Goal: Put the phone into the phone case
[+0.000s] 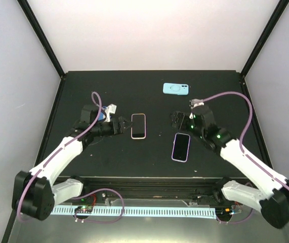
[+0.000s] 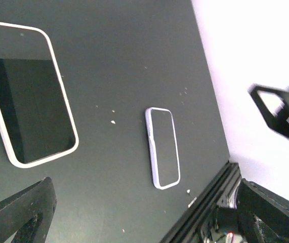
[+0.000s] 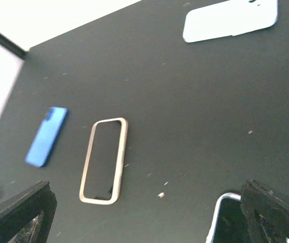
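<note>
Though just ahead of left gripper (image 1: 126, 125), cream-rimmed phone (image 1: 138, 126) unheld.

The table (image 1: 134, 91) is matt black (dust-flecked), the beige-rimmed phone (image 1: 138, 126) glossy-faced, the light blue case (image 1: 176, 89) smooth plastic.

We see a robotics lab test cell: a matte black table (image 1: 93, 81) boxed in by plain white walls (image 1: 149, 35) on black frame posts (image 1: 42, 38). The left arm (image 1: 58, 157) and right arm (image 1: 250, 162) are bolted at its near edge beside a slotted cable duct (image 1: 154, 210), with purple cables (image 1: 230, 93) looping off them.
</note>
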Controlling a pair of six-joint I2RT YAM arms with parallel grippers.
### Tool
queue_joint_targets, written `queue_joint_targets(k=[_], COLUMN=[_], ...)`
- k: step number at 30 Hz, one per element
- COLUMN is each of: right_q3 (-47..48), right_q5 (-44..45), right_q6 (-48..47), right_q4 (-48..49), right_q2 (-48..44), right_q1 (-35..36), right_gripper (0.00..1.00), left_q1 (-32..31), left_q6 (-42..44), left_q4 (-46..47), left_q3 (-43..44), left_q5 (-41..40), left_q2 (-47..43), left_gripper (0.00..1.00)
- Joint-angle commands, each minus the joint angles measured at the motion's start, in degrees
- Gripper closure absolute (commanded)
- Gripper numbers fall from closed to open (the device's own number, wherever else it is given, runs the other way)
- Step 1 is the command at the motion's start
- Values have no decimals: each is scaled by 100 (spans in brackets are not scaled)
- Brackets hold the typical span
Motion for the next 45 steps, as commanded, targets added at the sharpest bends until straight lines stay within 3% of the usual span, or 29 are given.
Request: queue_joint_targets(k=[1, 7, 13, 15, 26, 33, 45], right_q3=[401, 1325, 2276, 2502, 3595, 4570, 5231], right_q5=[-413, -587, -1129, -1449, -2463, -2580, -2790], right_q6=[-579, -871, -707, -507, 442, 466, 353], right_q4=[502, 749, 933, 1091, 1773, 1380, 918], right_q2=[983, 2627, 4136, 4557, 6459, 7229, 7940], right_q1=[-726, -1727, -2586, -2788, -3273, -3328, -3320], right_gripper=[0, 11, 42, 45, 51, 53, 56], left_q1=[-12, -15, -11, 5, 33, 56, 214], left_q6=[615, 995, 1375, 1550, 1799, 1844, 1894], left_q4=[-1054, -1679, -1784, -1869, -1886, -1890, -1913], left_q3=[49, 48, -73, -55, -14, 8, 37], left_q5=[322, 587, 766, 844, 1324, 1469, 1564], left_q2=[-791, -1413, -1584, -1504, -1383, -1411, -1426], left_gripper=[1, 1, 1, 1, 1, 1, 1])
